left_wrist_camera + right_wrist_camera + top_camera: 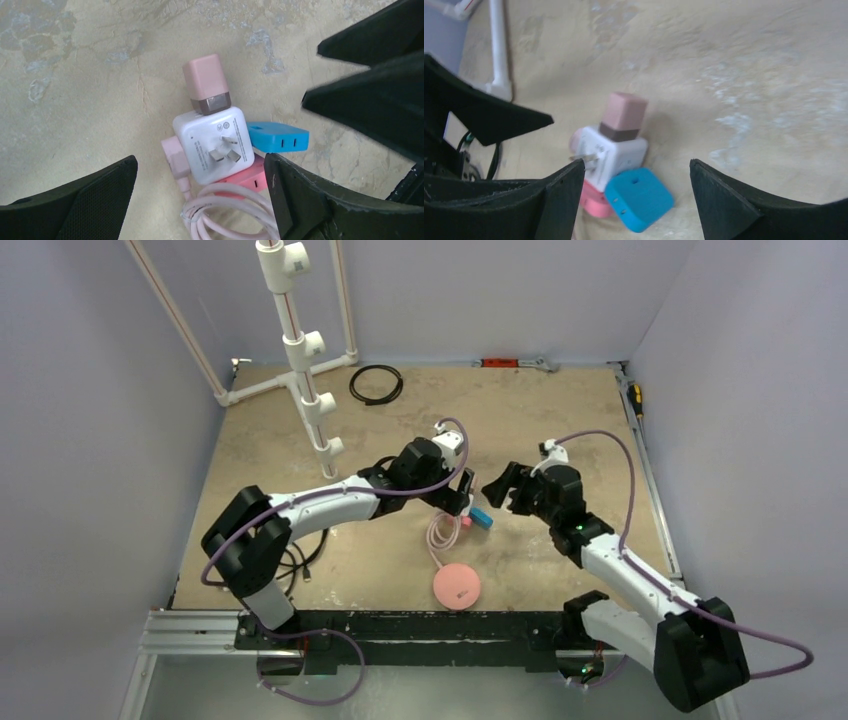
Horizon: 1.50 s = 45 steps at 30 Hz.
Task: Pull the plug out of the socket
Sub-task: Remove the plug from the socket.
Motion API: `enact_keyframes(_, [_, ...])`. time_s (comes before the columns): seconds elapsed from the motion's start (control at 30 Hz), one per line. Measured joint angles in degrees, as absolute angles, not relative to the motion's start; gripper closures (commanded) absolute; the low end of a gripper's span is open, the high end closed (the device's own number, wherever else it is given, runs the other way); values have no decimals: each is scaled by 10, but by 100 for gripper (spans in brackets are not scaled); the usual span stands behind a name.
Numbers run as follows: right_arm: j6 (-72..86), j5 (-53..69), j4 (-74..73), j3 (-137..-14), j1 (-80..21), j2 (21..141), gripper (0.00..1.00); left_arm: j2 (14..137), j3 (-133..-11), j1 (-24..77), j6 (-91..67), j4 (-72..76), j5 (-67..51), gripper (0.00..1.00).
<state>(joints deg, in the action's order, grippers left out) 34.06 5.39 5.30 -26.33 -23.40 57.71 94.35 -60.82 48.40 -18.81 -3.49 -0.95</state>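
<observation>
Now: nothing gripped.
Socket point(215, 145): lying on bench point(75, 75), several faces occupied.
Left tool point(200, 160): open, short of socket, likely to brace it.
Right tool point(638, 162): open, facing socket, likely meant for pink plug point(625, 111) seated in it.

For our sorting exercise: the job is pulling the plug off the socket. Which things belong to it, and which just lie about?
Job: socket, pink plug, blue plug, left claw, right claw.
Lying about: black ring, pipe stand, screwdriver.
</observation>
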Motion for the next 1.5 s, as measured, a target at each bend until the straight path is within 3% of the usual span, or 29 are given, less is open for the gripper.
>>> enact_keyframes(0.23, [331,57,45,-265,-133,585,16,1009,-655,486,-189,-41,-8,2])
enact_keyframes(0.63, [315,71,44,-265,-112,587,15,1046,-711,512,-179,-64,67,1])
enact_keyframes(0.87, [311,70,43,-265,-111,585,15,1063,-719,529,-171,-83,85,11])
enact_keyframes(1.1, [310,70,43,-265,-108,585,15,1087,-739,530,-166,-91,95,29])
enact_keyframes(1.5, [305,70,43,-265,-108,585,15,1099,-758,537,-158,-107,112,32])
